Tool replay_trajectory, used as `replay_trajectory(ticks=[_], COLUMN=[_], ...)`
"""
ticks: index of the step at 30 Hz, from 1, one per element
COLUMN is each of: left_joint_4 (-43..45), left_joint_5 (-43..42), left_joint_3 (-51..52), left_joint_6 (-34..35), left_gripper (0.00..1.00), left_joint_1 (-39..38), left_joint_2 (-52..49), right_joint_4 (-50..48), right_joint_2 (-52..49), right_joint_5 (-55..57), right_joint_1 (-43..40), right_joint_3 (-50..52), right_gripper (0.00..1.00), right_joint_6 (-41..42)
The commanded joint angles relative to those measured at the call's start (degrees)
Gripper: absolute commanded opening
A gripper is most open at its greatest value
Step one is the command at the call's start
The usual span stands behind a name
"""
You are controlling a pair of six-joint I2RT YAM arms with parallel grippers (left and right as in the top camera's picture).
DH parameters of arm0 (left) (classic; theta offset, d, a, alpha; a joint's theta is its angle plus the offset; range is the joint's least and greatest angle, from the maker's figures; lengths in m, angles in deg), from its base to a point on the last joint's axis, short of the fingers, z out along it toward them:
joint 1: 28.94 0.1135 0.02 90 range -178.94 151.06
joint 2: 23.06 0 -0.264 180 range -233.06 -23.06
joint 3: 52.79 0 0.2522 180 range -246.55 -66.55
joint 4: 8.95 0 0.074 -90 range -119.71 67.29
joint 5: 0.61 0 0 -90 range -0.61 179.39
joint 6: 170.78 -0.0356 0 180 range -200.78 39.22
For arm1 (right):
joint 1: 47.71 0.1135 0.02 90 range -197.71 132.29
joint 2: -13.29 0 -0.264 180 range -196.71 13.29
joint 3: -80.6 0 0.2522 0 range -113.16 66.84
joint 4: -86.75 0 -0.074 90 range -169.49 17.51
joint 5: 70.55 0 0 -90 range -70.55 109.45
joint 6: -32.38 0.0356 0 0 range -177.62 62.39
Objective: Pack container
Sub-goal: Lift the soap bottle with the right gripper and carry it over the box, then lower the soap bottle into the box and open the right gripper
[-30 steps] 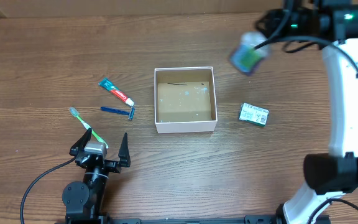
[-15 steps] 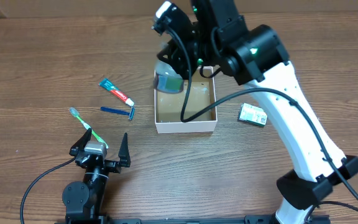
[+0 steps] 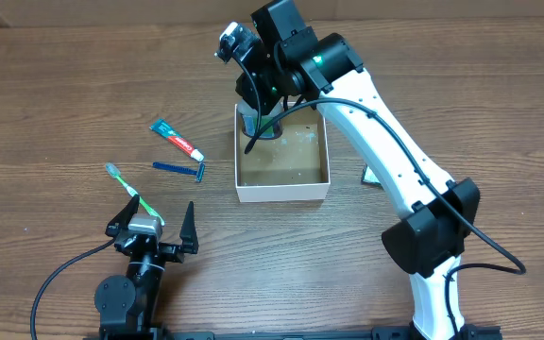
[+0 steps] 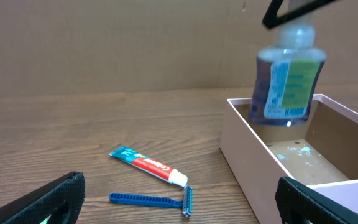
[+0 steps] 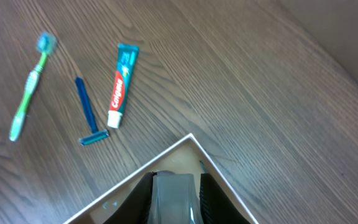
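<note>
Right pincer [image 5: 174, 198] is clamped on the pump bottle [image 4: 288, 81], upright over the container's [image 3: 281, 194] far-left corner! The left wrist view catches the bottle's base just below the rim, above the brown floor (overhead, the arm hides that). The left pincer [image 3: 156, 222] rests fingers apart, near-left of the container. Toothpaste [image 3: 176, 138], razor [image 3: 179, 168] and toothbrush [image 3: 130, 189] lie on the counter [image 3: 64, 76], left of the container.
</note>
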Motion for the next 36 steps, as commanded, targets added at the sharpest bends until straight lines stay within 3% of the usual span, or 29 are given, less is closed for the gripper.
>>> replay_trajectory(ticks=[1,11,36], left_joint_4=[-0.1,-0.1,-0.1], left_joint_5=[0.5,0.5,0.5], left_joint_3=[0.2,0.2,0.2], left_joint_6=[0.2,0.2,0.2], left_gripper=[1.0,1.0,1.0], left_joint_1=[0.3,0.3,0.3], left_joint_2=[0.6,0.6,0.6], right_joint_4=[-1.6,-4.3,-17.6], right_joint_2=[0.9,-1.2,-1.4], right_joint_5=[0.4,-3.7,-7.2], right_joint_1=[-1.0,-1.8,-1.8], right_joint_3=[-1.8,-0.8,13.6], right_gripper=[0.04,0.04,0.04], right_joint_6=[-1.7,-3.5,-3.4])
